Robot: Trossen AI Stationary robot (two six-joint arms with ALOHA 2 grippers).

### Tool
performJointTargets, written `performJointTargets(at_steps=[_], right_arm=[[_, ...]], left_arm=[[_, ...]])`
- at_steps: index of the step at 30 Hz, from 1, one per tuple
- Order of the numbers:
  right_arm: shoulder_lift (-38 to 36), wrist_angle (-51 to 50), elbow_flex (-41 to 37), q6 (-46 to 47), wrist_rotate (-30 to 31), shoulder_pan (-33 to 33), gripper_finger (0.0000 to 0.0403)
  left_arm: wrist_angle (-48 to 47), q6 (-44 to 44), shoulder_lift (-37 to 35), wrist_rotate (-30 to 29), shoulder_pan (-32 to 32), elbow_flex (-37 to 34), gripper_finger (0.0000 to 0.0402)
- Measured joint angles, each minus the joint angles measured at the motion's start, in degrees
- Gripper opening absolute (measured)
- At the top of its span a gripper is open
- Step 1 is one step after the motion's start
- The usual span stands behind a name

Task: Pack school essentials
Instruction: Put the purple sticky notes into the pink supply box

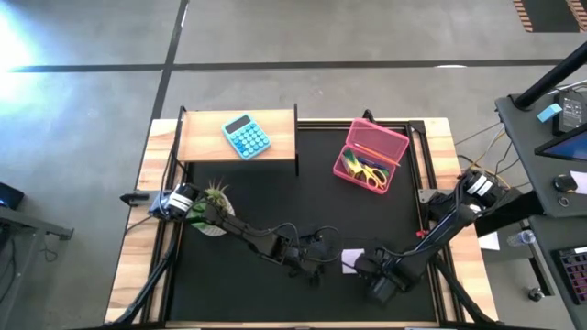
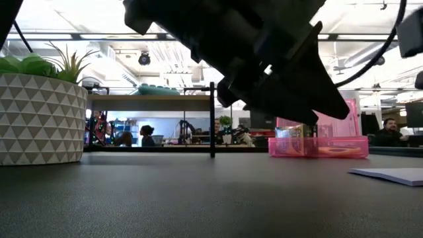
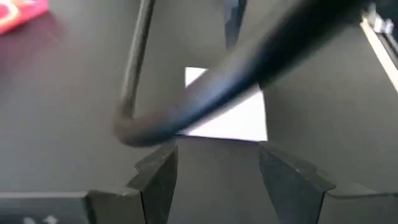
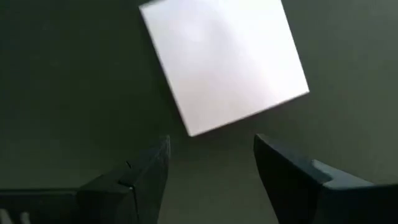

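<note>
Note pad (image 4: pixel 224 62) flat on mat, just beyond open right claw (image 4: pixel 208 165)

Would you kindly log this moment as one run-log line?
right gripper: open, above note pad | left gripper: open, near pad | pink case: open, scissors inside

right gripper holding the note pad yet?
No: the right gripper stands open and empty, with the note pad flat on the table ahead of it.

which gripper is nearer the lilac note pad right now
Right. The right gripper hangs open just off one corner of the lilac note pad, touching nothing. The left gripper, also open, sits on the pad's other side, slightly farther off.
</note>
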Motion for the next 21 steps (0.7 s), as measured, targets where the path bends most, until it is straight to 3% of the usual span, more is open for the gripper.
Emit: performJointTargets(at_steps=[6,21], right_arm=[[-0.1,2.0,-3.4,0.7,-0.1,0.0,0.0223],[-0.1,12.0,-6.5,-7.7,3.0,-2.1,0.0223]], left_arm=[[0.4,0.0,0.0,-2.5,0.2,0.0,0.0205],[1.1,0.0,0.1,-3.0,0.9,-4.0,0.0205]])
